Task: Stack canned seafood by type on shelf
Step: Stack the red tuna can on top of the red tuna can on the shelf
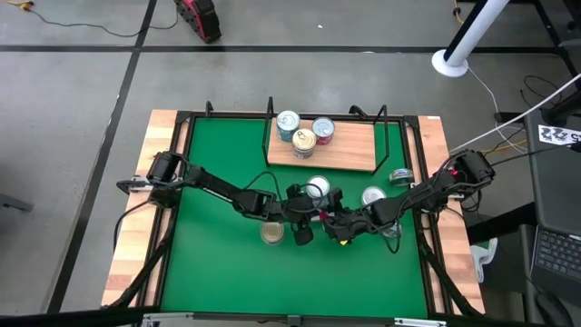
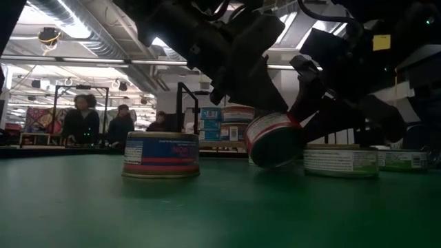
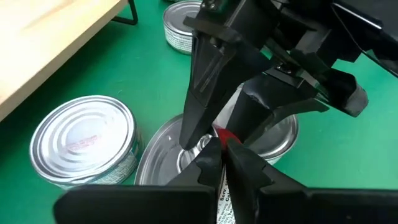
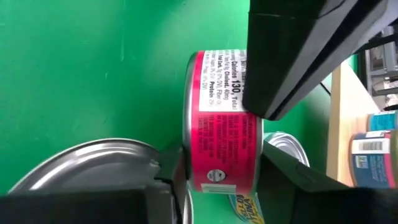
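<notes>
At the middle of the high view the two dark arms meet over the green mat, and between them is a flat round tin with a red-pink side label, tipped up rather than lying flat — the low view shows it leaning, held just above the mat with its lid turned to the side. The left gripper has its fingers pinched together on the tin's rim, holding it up. The right gripper straddles the tin: one finger sits against the lid face and the other against the base, so the tin's short axis runs from finger to finger; whether those fingers already clamp it I cannot tell, though they look close to touching. I judge this a hand-over, which turns on the right fingers closing across the two flat faces before the left lets go of the rim. The small light-wood shelf with thin black wire rails lies toward the top of the high view, nearer the right arm, with three tins already on its left end — a teal-blue one, a gold-yellow one and a red-pink one. Other silver-lidded tins lie flat on the mat near the grippers.
</notes>
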`<state>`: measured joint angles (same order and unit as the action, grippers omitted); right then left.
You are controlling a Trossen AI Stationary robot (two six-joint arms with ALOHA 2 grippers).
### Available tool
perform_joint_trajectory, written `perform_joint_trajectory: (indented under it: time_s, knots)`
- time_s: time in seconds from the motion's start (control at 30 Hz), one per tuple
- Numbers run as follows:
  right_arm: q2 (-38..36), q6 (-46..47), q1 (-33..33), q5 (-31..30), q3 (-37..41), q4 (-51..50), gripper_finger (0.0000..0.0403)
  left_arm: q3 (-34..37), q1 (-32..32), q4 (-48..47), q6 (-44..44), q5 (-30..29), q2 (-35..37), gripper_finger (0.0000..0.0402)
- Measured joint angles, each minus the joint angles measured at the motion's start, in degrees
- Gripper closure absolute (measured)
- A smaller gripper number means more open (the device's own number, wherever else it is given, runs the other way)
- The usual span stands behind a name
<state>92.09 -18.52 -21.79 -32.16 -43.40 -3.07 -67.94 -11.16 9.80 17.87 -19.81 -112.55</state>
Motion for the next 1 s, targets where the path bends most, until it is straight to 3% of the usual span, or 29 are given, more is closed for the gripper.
perform_joint_trajectory:
  time_s: [0.2,0.47,1.0]
  knots:
    - [-0.03,0.24,0.05,-0.07,0.00,0.04,0.0253,0.00,-0.10,-0.96,-1.37,0.48,0.74,0.0338]
    - [-0.11,0.26,0.05,-0.20,-3.45,-2.66,0.0264,-0.02,-0.15,-8.85,-7.73,0.60,7.16,0.0276]
    - [-0.96,0.24,0.05,-2.10,-17.18,-30.60,0.0262,-0.02,-0.09,-28.13,-9.31,-0.75,21.47,0.0294]
